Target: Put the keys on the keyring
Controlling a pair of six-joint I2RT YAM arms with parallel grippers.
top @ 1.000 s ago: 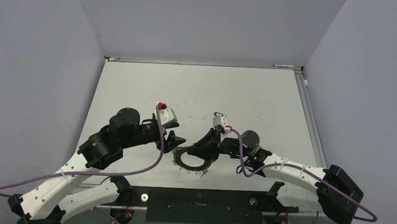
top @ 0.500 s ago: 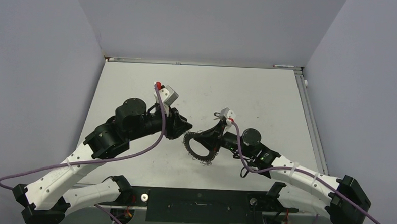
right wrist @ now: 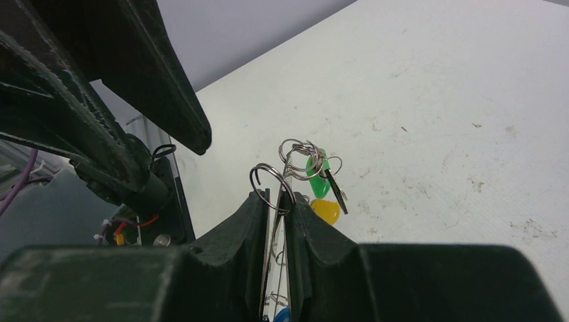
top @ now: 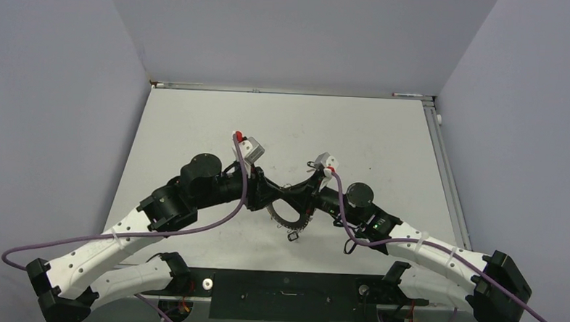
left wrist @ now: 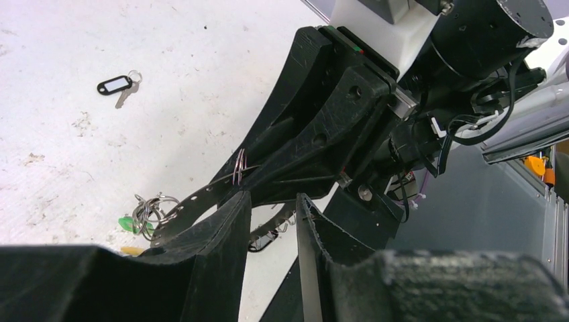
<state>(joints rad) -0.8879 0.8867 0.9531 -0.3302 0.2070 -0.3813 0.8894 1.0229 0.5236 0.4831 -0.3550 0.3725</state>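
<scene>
Two arms nose to nose over the keyring (top: 288,221) at mid-tabletop (top: 196,128).
The keyring is seen as a dark arc beneath the tips of the left arm (top: 193,193) and right arm (top: 381,227); a small key (top: 293,236) is seen at its near edge.

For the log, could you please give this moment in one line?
right pincer: shut on keyring | left pincer: open at keyring | black-tagged key: on table
</scene>
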